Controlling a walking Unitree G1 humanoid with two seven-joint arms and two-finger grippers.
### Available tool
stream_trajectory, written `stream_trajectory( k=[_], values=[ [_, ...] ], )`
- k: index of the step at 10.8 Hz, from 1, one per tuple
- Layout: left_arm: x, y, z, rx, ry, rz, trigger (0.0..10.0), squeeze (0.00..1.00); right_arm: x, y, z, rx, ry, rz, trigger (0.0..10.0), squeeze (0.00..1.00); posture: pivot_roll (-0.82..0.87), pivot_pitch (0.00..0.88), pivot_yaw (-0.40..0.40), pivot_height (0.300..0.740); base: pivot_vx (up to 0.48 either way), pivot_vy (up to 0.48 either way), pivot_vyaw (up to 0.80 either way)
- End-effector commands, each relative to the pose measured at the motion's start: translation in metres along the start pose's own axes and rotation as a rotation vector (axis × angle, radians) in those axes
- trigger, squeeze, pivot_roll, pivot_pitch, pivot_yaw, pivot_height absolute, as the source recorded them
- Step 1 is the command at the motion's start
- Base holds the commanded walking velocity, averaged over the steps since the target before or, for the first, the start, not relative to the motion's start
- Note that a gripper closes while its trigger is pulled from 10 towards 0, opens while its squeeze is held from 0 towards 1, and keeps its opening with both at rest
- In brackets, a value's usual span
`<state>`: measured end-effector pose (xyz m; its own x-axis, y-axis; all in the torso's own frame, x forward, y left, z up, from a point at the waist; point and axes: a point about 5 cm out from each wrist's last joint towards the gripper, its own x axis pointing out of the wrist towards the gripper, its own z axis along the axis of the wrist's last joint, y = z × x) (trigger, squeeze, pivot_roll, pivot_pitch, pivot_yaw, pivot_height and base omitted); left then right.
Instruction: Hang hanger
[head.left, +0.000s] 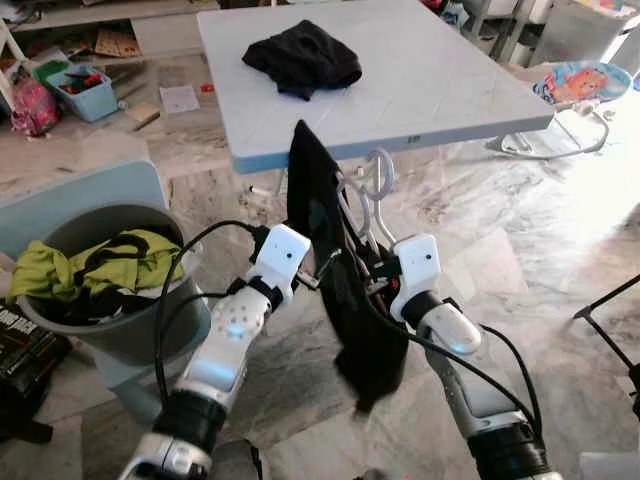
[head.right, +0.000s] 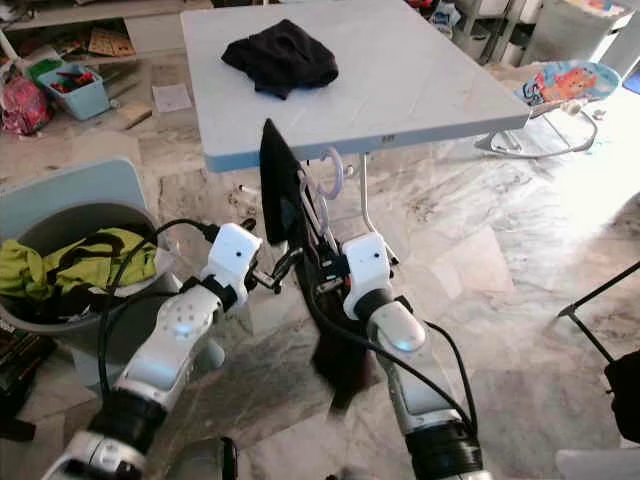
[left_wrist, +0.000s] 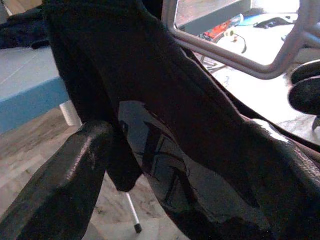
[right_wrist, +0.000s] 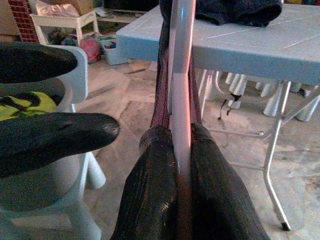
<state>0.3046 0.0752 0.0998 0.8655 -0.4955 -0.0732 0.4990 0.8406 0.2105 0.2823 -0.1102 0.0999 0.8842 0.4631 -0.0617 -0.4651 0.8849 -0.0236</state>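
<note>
Hanger: the pale hanger (head.left: 372, 190) sits centre frame, hook up, so it stays ready to hang.
Right gripper (right_wrist: 182, 165): clenched on the hanger's bar, carrying the load.
Left gripper (left_wrist: 165, 165): released, fingers either side of the black garment (head.left: 345, 290), apparently steadying it.
Table (head.left: 470, 90): beyond, bearing dark clothing (head.left: 302, 58).

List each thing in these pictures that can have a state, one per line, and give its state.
Hanger: held upright, black garment draped on it, not yet hung.
Black garment: hanging from the hanger, off the floor.
Right gripper: shut on the hanger.
Left gripper: beside the garment; open.
Dark cloth: crumpled on the table.
Bin: filled with clothes.
</note>
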Motion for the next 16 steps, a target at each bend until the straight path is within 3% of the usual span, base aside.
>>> stream_trajectory(
  k=[1,3,5,7,9,10,13,16],
  values=[
    [0.001,0.003,-0.001,0.005,0.007,0.002,10.0,0.00,0.002,0.005,0.024,0.000,-0.101,0.045,10.0,0.00,-0.05,0.061,-0.038,0.740,0.000,0.000,0.00],
    [0.003,0.004,0.002,-0.026,-0.009,-0.007,10.0,0.00,0.002,0.015,0.026,0.078,-0.067,0.135,10.0,0.00,-0.05,0.063,-0.039,0.740,0.000,0.000,0.00],
    [0.006,-0.001,0.007,-0.049,-0.027,-0.033,10.0,0.00,-0.001,0.016,0.024,0.074,-0.061,0.151,10.0,0.00,-0.06,0.064,-0.040,0.740,0.000,0.000,0.00],
    [0.008,-0.003,0.010,-0.054,-0.035,-0.035,10.0,0.00,-0.001,0.023,0.028,0.168,-0.041,0.203,10.0,0.00,-0.06,0.067,-0.038,0.740,0.000,0.000,0.00],
    [0.007,0.010,-0.005,-0.024,0.051,0.026,10.0,0.00,-0.005,0.024,0.031,0.164,-0.057,0.213,10.0,0.00,-0.06,0.071,-0.038,0.740,0.000,0.000,0.00],
    [0.004,0.014,-0.011,-0.015,0.071,0.041,0.0,0.00,-0.005,0.022,0.035,0.187,-0.063,0.203,10.0,0.00,-0.06,0.072,-0.037,0.740,0.000,0.000,0.00],
    [0.005,0.019,-0.008,0.012,0.049,0.054,0.0,0.00,-0.004,0.022,0.039,0.190,-0.060,0.211,10.0,0.00,-0.06,0.073,-0.038,0.740,0.000,0.000,0.00],
    [0.002,0.035,-0.008,0.034,0.049,0.114,0.0,0.00,-0.006,0.018,0.035,0.140,-0.042,0.177,10.0,0.00,-0.06,0.076,-0.041,0.740,0.000,0.000,0.00]
  ],
)
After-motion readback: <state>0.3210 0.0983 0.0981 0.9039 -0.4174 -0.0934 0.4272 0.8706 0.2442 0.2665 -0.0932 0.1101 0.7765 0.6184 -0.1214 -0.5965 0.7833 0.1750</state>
